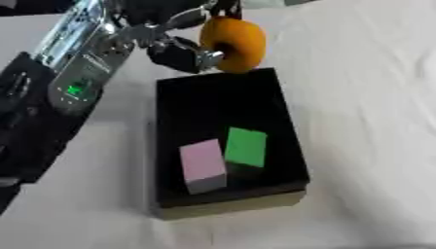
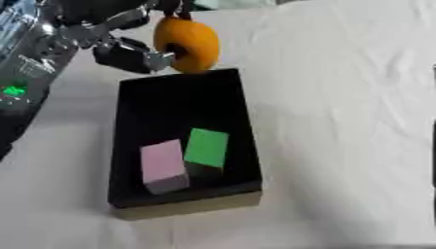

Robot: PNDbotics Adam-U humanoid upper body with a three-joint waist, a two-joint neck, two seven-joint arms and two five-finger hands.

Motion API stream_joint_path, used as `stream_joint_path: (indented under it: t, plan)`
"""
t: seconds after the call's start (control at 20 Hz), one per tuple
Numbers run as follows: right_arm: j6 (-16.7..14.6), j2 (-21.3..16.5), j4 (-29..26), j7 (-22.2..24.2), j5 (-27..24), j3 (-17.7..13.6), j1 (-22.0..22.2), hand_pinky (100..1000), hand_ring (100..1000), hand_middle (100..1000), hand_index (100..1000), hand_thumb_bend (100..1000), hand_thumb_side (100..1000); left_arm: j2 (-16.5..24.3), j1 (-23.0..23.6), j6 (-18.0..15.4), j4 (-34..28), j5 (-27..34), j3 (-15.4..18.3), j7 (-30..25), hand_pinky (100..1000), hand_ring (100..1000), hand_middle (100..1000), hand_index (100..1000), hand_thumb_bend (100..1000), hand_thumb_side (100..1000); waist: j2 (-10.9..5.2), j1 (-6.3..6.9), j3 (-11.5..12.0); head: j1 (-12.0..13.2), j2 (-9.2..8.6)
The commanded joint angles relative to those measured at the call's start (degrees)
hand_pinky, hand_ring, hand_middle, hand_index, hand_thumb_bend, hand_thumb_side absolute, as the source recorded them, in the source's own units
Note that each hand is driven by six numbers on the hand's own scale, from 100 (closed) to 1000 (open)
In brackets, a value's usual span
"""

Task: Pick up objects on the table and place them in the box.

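Orange and ring-shaped, the doughnut-like object (image 1: 231, 44) hangs in your left hand (image 1: 183, 51) just over the far edge of the black box (image 1: 289, 146). Judging by its rounded, matte look, it is probably light and somewhat soft, perhaps foam or rubber, so it should not break if you let it drop a little. Its curved outer skin gives fingers little to bear on; the hole and the band beside it are the surer place to hold, and that seems to be where you have it now, with dark fingers (image 1: 197, 57) curled in at the centre from the left side and another part of the hand crossing over the top. Your hand is closed around the ring, not spread, and the ring stands on edge, not lying flat.

Inside the box, a pink block (image 1: 203, 165) and a green block (image 1: 246, 147) sit side by side at the near end, just about touching. The far half of the box floor is bare, and that is right below the ring. The box stands on a white cloth (image 1: 366, 97).

Your right hand shows in neither view.

Expect the ring to roll if it lands on edge.
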Motion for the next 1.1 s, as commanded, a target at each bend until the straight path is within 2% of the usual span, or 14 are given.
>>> stream_joint_path:
  t: [0.05, 0.25, 0.65, 0.85, 0.9, 1.1]
  plan:
    - [0.0, -0.6, -0.8, 0.0, 0.2, -0.4, -0.5, 840, 663, 625, 823, 100, 974, 0.3, 0.0, -0.2, -0.9, 0.4, -0.9, -1.3, 346, 546, 560, 608, 100, 208, -1.35, -0.28, 0.0, 0.0, 0.52]
    - [0.0, -0.5, -0.9, -0.1, 0.0, -0.4, -0.6, 840, 663, 625, 823, 100, 975, -0.8, 1.8, -0.3, 0.1, -0.6, -1.3, -1.6, 345, 546, 560, 601, 100, 231, -1.01, -0.49, -0.1, -0.1, 0.51]
    - [0.1, -0.3, -0.9, -0.3, -0.3, -0.5, -0.6, 840, 662, 624, 822, 100, 976, -2.8, 3.6, -2.0, 3.6, -4.3, -2.8, -1.0, 367, 559, 577, 613, 100, 213, -0.65, -0.67, -0.3, -0.4, 0.28]
    - [0.1, -0.4, -0.9, -0.3, -0.3, -0.6, -0.5, 840, 661, 623, 822, 100, 976, -2.9, 3.8, -3.6, 4.5, -4.0, -3.6, -1.8, 422, 589, 610, 646, 100, 201, -0.64, -0.58, -0.3, -0.5, 0.2]
    - [0.1, -0.4, -0.9, -0.3, -0.3, -0.6, -0.5, 840, 662, 623, 822, 100, 975, -2.9, 3.9, -3.9, 4.7, -3.8, -3.7, -2.1, 511, 636, 662, 698, 100, 283, -0.65, -0.56, -0.3, -0.5, 0.18]
    - [0.1, -0.4, -1.0, -0.4, -0.2, -0.7, -0.4, 840, 662, 623, 822, 100, 974, -2.7, 4.2, -6.4, 5.1, -3.0, -4.6, -5.1, 597, 707, 739, 779, 100, 418, -0.73, -0.48, -0.2, -0.6, 0.13]
